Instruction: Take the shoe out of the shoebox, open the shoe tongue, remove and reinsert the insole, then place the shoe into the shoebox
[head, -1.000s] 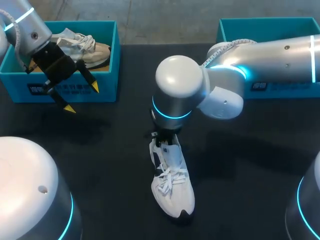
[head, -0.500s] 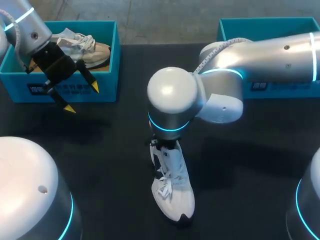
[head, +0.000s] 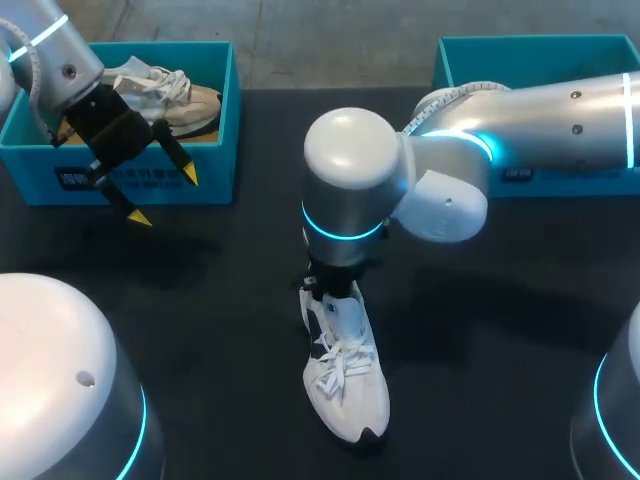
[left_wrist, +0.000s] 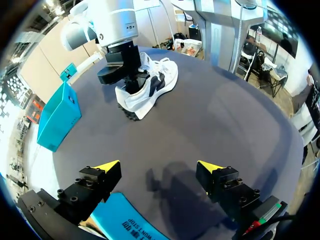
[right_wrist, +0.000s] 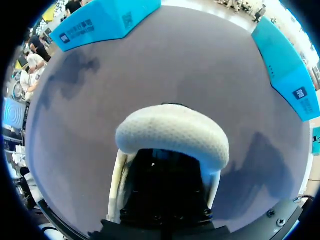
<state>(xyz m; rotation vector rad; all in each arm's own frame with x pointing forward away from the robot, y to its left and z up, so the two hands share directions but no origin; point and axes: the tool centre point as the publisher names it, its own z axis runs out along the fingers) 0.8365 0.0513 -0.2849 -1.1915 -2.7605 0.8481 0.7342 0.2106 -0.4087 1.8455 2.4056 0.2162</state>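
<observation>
A white shoe with black trim (head: 346, 380) lies on the dark table near the middle, toe toward the front edge. My right arm comes in from the right, and its gripper (head: 330, 290) points straight down into the shoe's heel opening. In the right wrist view the padded white heel collar (right_wrist: 172, 135) curves around the dark fingers (right_wrist: 165, 195); their tips are hidden inside the shoe. My left gripper (head: 165, 197) hangs open and empty at the front wall of the left shoebox (head: 226, 110). From the left wrist, the shoe (left_wrist: 150, 87) lies well ahead of the gripper (left_wrist: 159, 167).
A second white shoe (head: 170, 95) lies inside the left teal shoebox. Another teal shoebox (head: 540, 50) stands at the back right, behind my right arm. Bare dark table surrounds the shoe.
My right wrist swung slightly left and came back, staying in the shoe's heel; the shoe shifted only a little. The left arm has not moved.
</observation>
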